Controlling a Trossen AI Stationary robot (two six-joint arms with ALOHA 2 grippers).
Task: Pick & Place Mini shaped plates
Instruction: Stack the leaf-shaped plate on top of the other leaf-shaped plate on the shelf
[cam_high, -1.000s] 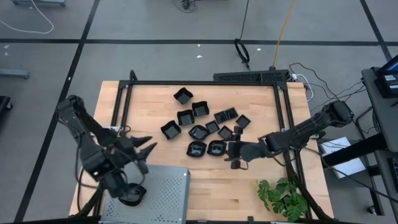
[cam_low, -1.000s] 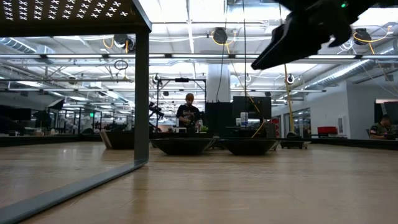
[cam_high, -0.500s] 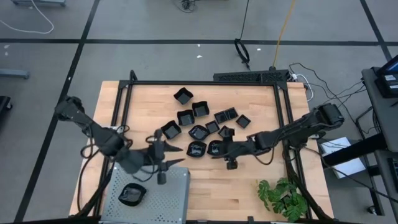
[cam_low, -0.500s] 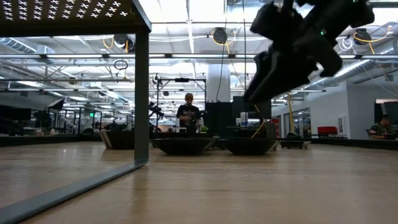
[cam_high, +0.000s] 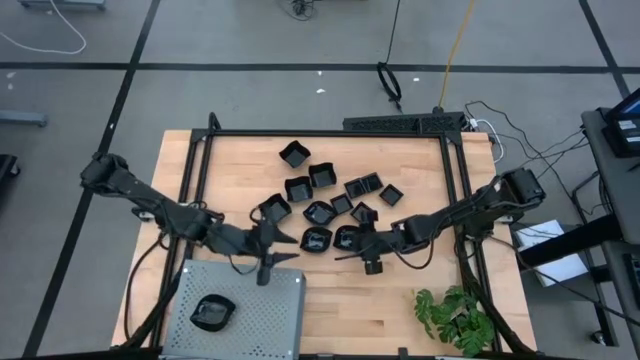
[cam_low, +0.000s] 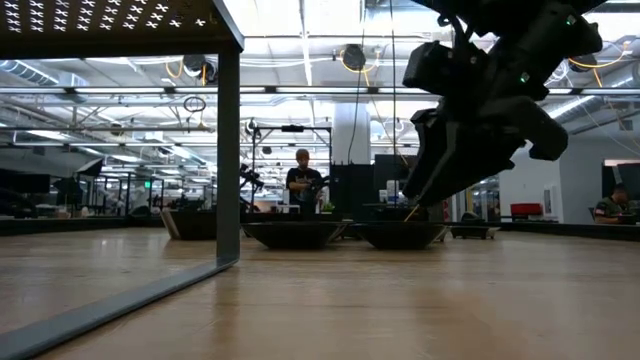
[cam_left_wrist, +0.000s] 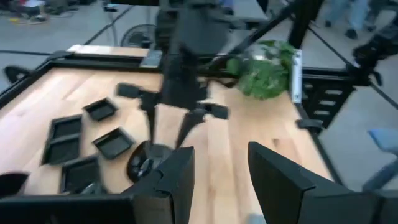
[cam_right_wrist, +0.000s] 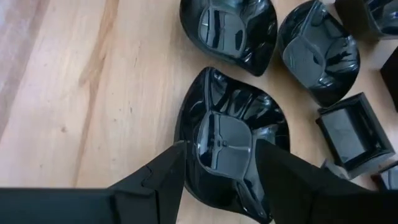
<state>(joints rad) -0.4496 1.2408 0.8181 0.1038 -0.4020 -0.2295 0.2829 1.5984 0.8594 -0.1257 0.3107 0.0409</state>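
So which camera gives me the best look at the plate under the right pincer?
The right wrist view: the plate fills it, glossy, lying flat on the table, with the right pincer open over it. The high view shows it small, partly hidden by the arm. The low view shows it as a thin edge; the left wrist view blurs it.

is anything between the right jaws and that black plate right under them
Nothing visible. The right gripper hangs directly over a rounded black plate, jaws open on either side of its centre, with no other dish or object between them.
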